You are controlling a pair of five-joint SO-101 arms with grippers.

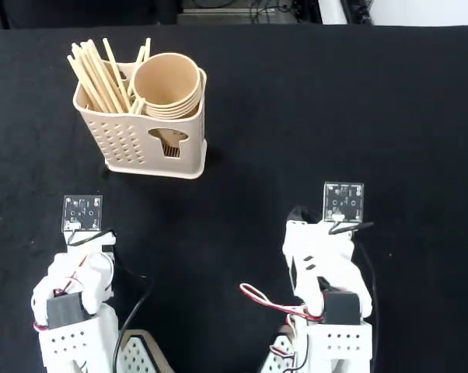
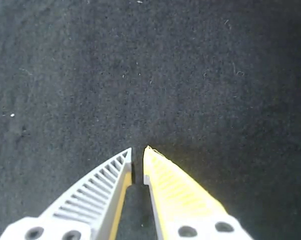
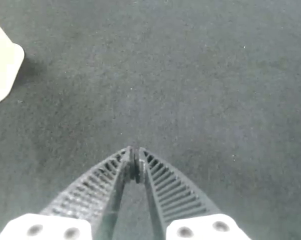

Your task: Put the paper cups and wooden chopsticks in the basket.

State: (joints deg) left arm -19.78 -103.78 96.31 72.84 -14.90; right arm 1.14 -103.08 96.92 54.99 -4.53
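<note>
A cream perforated basket [image 1: 144, 144] stands at the table's back left. A stack of tan paper cups [image 1: 168, 84] sits upright in its right half, and several wooden chopsticks [image 1: 102, 74] lean in its left half. Both arms rest folded at the table's front edge, well short of the basket. My left gripper [image 2: 137, 150] is shut over bare black cloth, with nothing between its white and yellow fingers. My right gripper [image 3: 134, 149] is shut over the cloth too, holding nothing. A corner of the basket [image 3: 3, 65] shows off to one side in the right wrist view.
A black cloth [image 1: 319, 116] covers the whole table. Each arm carries a square camera board [image 1: 82, 213] on its wrist, the other board [image 1: 344, 201] on the right arm. Red and white cables [image 1: 269, 301] trail beside the right arm's base.
</note>
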